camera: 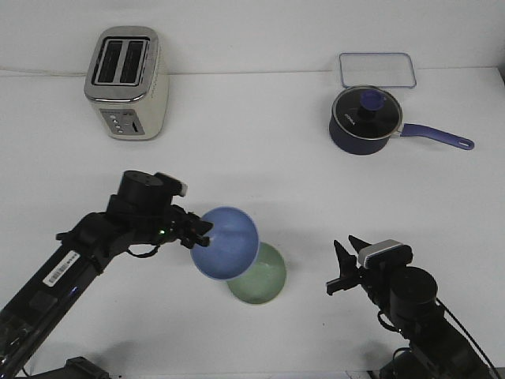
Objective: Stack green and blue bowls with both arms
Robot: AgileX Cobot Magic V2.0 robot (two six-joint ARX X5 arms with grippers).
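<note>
Left tool [201, 230] grips tilted blue bowl [226, 243], half-hiding green bowl [264, 280]; right tool [344, 267] seemingly released.

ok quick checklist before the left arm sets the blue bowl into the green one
1. Left gripper grips the blue bowl at its rim: ok, fingers are at the rim and the bowl is lifted and tilted.
2. Blue bowl lined up over the green bowl: not ok, it overlaps only the green bowl's upper left edge.
3. Blue bowl level: not ok, its opening tips toward the camera.
4. Green bowl upright on the table: ok.
5. Right gripper clear of the bowls: ok, it is open and off to the right, touching nothing.
6. Grip firmness: cannot tell from this view.
</note>
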